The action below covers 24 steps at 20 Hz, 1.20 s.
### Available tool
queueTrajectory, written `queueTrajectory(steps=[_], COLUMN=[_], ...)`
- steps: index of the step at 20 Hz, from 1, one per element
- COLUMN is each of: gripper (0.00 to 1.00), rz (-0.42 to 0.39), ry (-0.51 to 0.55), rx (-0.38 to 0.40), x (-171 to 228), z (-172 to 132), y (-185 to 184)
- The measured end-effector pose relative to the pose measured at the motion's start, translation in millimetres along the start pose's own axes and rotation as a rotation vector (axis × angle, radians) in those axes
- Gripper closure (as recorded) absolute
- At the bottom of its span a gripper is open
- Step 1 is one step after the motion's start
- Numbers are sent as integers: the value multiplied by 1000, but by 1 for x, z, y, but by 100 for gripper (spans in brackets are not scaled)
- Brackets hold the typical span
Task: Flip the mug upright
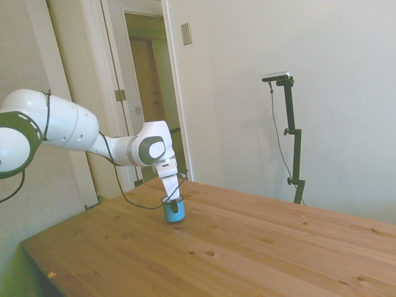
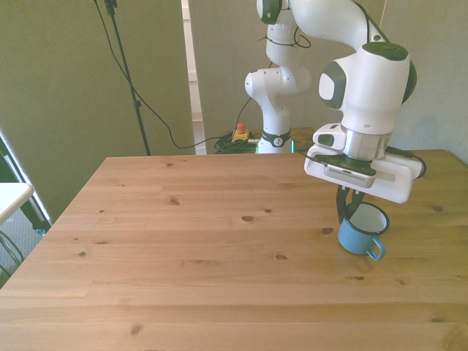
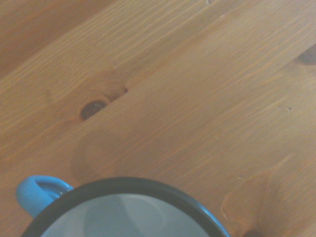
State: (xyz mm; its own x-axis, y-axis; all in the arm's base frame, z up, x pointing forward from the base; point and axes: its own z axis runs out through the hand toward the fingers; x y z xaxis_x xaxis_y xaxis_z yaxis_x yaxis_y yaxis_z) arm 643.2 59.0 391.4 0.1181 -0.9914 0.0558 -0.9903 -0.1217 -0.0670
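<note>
Pale walls and an open doorway (image 1: 143,68) frame a broad wooden surface (image 2: 183,256) of long pine boards with dark knots. Its near part in the front view carries only bare boards.

Farther in, toward the front view's right, the mug (image 2: 362,231) is held with its mouth up, leaning a little. It is light blue with a darker rim and a pale inside, and its small handle (image 2: 375,252) points toward the near edge and the front view's right. In the side view the mug (image 1: 174,210) is held over the boards near the far left of the surface, well away from the near edge. The wrist view shows the dark rim (image 3: 123,190) from above, the pale interior below it, and the blue handle (image 3: 39,192) sticking out at one side, with a dark knot (image 3: 93,108) in the wood close by.

Directly over the mug is the hand (image 2: 349,207), pointing down from the white arm (image 2: 365,80). Its dark fingers (image 2: 341,205) reach to the mug's rim on the far side, and one seems to run down the outside of the wall. They are clamped on the mug's wall at the rim, below the wide white body.

Beyond the far edge stands the robot's base (image 2: 276,88), with cables (image 2: 234,139) on the floor behind.
</note>
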Motion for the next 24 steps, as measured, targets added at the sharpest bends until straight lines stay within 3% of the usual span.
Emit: queueTrajectory(steps=[3, 4, 24], gripper=[100, 0, 0], rz=[4, 5, 26], ry=[1, 1, 9], rx=[-3, -5, -44], x=[1, 2, 14], z=[4, 5, 29], y=[-3, -3, -2])
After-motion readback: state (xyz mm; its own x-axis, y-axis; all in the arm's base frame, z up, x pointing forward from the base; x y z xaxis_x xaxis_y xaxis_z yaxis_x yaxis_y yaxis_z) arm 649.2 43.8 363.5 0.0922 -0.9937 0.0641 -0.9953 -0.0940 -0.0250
